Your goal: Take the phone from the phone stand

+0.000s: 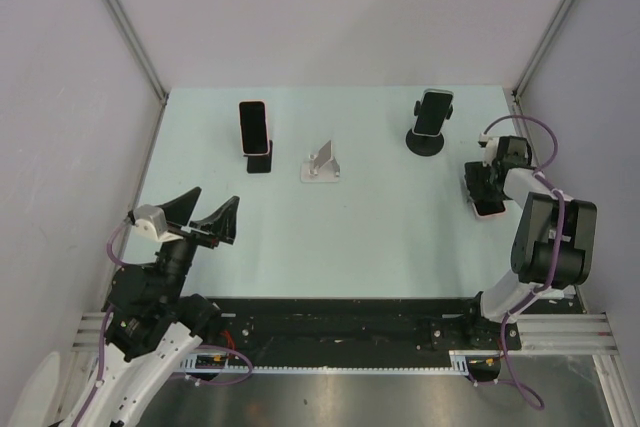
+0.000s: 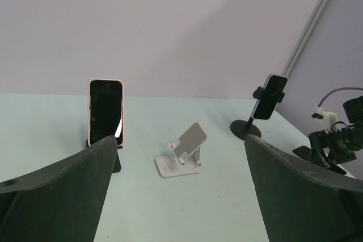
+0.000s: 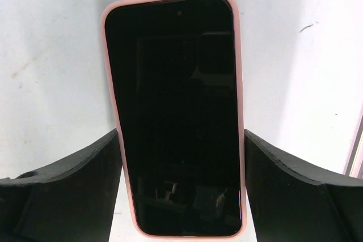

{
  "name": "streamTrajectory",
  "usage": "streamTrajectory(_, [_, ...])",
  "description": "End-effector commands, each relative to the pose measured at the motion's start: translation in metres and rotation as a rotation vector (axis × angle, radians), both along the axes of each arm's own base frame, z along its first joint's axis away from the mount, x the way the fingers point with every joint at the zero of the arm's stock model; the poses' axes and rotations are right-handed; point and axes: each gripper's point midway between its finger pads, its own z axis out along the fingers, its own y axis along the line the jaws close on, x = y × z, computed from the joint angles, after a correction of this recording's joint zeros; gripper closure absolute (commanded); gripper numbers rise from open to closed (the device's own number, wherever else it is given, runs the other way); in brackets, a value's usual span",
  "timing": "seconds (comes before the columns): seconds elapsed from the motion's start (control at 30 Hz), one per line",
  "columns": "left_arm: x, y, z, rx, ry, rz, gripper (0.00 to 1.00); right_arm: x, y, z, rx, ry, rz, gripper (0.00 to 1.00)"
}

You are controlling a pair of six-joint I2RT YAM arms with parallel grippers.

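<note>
A pink-cased phone (image 3: pixel 178 111) lies flat, screen up, on the table at the right side (image 1: pixel 489 205). My right gripper (image 3: pixel 181 134) is closed on it, with a finger on each side. A white phone stand (image 1: pixel 322 164) stands empty mid-table (image 2: pixel 184 152). A second pink-cased phone (image 1: pixel 254 126) stands upright in a black stand at the back left (image 2: pixel 105 110). A third phone (image 1: pixel 433 112) is clamped on a black round-base stand at the back right (image 2: pixel 269 96). My left gripper (image 1: pixel 211 202) is open and empty, near the front left (image 2: pixel 180 145).
The table is pale green (image 1: pixel 380 237) with grey walls on three sides and a metal post in each back corner. The right arm's cable (image 1: pixel 540 137) loops beside the right wall. A black rail (image 1: pixel 330 327) runs along the near edge.
</note>
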Motion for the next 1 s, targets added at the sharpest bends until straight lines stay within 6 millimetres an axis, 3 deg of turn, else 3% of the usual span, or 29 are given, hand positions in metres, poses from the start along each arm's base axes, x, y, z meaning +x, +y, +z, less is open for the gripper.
streamTrajectory(0.0, [-0.001,0.004,0.000,0.012,-0.013,0.018,0.00,0.032,-0.021,0.027,0.001,-0.136,0.008,1.00])
streamTrajectory(0.27, [-0.001,0.006,0.000,0.014,-0.015,0.030,0.00,0.025,-0.042,0.004,0.051,-0.098,-0.056,0.90])
streamTrajectory(0.4, [0.000,0.008,-0.001,0.022,-0.015,0.040,0.00,0.020,-0.051,-0.001,0.022,-0.072,-0.062,0.73])
streamTrajectory(0.67, [0.000,0.009,0.000,0.022,-0.018,0.044,0.00,0.016,-0.051,-0.007,0.056,-0.058,-0.075,0.51])
streamTrajectory(0.8, [0.000,0.009,-0.001,0.025,-0.017,0.047,0.00,0.011,-0.053,-0.014,0.062,-0.035,-0.084,0.31])
streamTrajectory(0.97, [-0.001,0.010,-0.001,0.026,-0.019,0.047,0.00,0.013,-0.053,-0.014,0.070,-0.041,-0.088,0.21])
